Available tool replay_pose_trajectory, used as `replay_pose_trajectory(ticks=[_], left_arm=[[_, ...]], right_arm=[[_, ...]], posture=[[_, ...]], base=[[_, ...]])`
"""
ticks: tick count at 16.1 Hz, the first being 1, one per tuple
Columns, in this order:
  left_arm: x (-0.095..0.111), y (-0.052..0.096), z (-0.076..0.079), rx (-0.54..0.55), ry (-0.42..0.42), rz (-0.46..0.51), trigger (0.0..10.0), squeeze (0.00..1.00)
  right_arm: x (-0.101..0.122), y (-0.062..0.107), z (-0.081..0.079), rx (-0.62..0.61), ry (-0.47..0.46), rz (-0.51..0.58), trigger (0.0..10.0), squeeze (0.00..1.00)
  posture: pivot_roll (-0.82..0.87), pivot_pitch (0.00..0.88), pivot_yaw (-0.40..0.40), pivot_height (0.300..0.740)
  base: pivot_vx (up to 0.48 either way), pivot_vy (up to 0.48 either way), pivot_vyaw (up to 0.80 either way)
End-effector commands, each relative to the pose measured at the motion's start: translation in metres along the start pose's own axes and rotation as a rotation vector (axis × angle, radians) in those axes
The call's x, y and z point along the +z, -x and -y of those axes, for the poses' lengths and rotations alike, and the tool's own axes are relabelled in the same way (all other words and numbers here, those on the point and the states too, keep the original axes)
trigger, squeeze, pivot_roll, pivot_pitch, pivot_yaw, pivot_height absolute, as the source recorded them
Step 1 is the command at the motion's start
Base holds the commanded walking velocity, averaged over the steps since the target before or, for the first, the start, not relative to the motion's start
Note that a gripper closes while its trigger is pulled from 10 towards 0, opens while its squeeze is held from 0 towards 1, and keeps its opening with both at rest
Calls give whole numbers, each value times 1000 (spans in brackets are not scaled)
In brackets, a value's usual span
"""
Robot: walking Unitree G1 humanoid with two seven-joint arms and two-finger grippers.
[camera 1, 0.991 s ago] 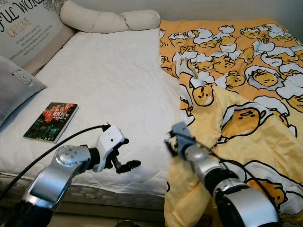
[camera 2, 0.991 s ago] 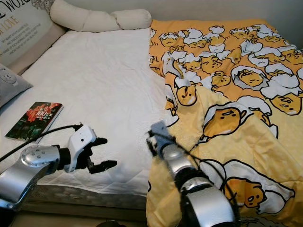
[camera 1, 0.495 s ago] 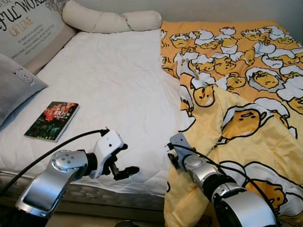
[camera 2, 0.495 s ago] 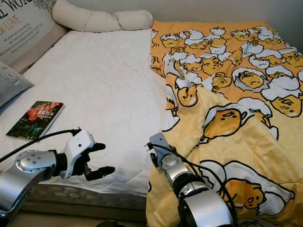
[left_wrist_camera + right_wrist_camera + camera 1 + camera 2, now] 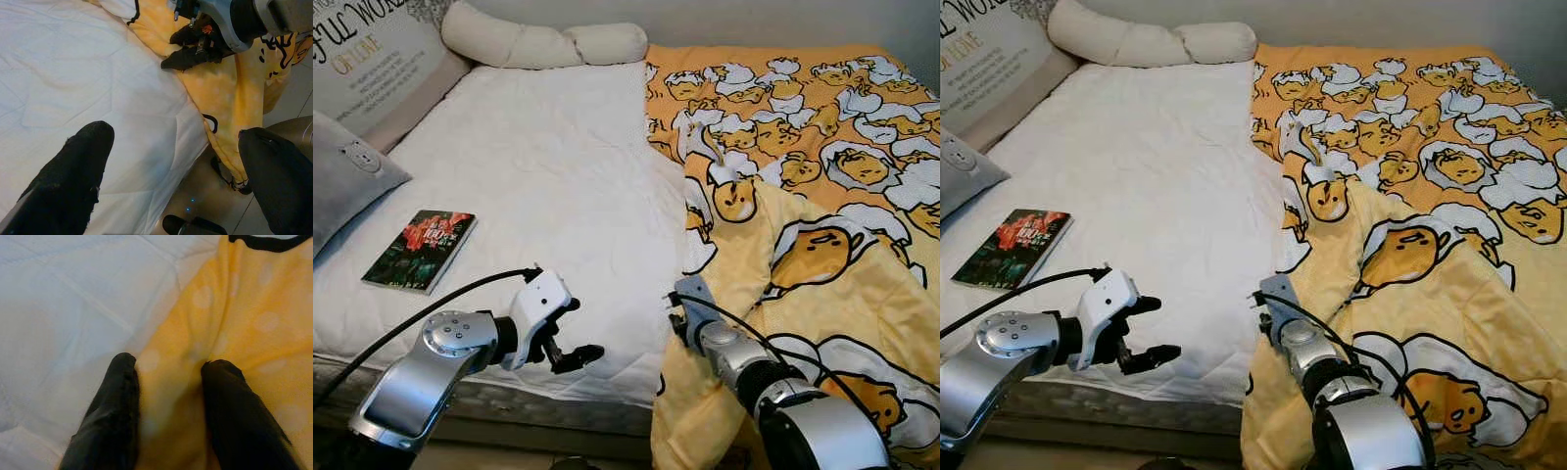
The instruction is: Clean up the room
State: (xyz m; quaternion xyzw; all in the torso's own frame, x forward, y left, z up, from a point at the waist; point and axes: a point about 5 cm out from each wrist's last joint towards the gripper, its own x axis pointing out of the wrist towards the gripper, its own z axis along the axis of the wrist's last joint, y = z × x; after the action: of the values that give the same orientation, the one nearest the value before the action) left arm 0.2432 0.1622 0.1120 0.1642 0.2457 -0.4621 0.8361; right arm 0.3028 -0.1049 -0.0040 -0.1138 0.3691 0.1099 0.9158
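One book [image 5: 419,251], one yellow blanket [image 5: 822,255], two pillows [image 5: 543,41] on bed.

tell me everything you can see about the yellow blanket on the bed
The blanket looks like soft fabric, orange-yellow, printed all over with cartoon egg-yolk characters and white shapes outlined in black. It covers the right half of the bed, rumpled, with one part folded over showing a paler yellow dotted side. Its near edge droops off the mattress toward the floor. The right gripper has its two black fingers on either side of a fold at that edge, beside the white mattress cover.
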Motion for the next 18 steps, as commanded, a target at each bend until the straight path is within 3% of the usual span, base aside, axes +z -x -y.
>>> replay_pose_trajectory(ticks=[1, 9, 12, 13, 14, 15, 16, 18], left_arm=[[4, 2, -2, 10, -15, 1, 10000, 0], [6, 0, -5, 11, -18, 3, 10000, 0], [6, -2, -7, 16, -18, 8, 10000, 0], [6, -2, -7, 16, -18, 8, 10000, 0], [6, -2, -7, 17, -18, 8, 10000, 0], [6, -2, -7, 16, -18, 7, 10000, 0], [6, -2, -7, 16, -18, 6, 10000, 0], [5, -1, -8, 13, -18, 6, 10000, 0]], right_arm=[[-12, 0, 0, -2, -38, -40, 0, 0], [-14, 1, 14, -14, -151, -25, 0, 0], [1, 2, 20, 76, -225, 87, 0, 0], [9, 3, 14, 197, -244, 145, 0, 0], [14, 6, 6, 359, -201, 191, 0, 0], [10, 11, -3, 559, -122, 200, 0, 0], [8, 14, -5, 638, -103, 193, 0, 0], [-8, 25, -10, 914, 9, 146, 0, 0]], posture=[[186, 0, 48, 740], [175, 0, 57, 740], [168, 0, 60, 740], [168, 0, 61, 740], [166, 0, 61, 740], [164, 0, 64, 740], [164, 0, 64, 740], [165, 0, 65, 740]], base=[[0, 0, 0], [0, 0, 0], [0, 0, 0], [0, 0, 0], [0, 0, 0], [0, 0, 0], [0, 0, 0], [0, 0, 0]])
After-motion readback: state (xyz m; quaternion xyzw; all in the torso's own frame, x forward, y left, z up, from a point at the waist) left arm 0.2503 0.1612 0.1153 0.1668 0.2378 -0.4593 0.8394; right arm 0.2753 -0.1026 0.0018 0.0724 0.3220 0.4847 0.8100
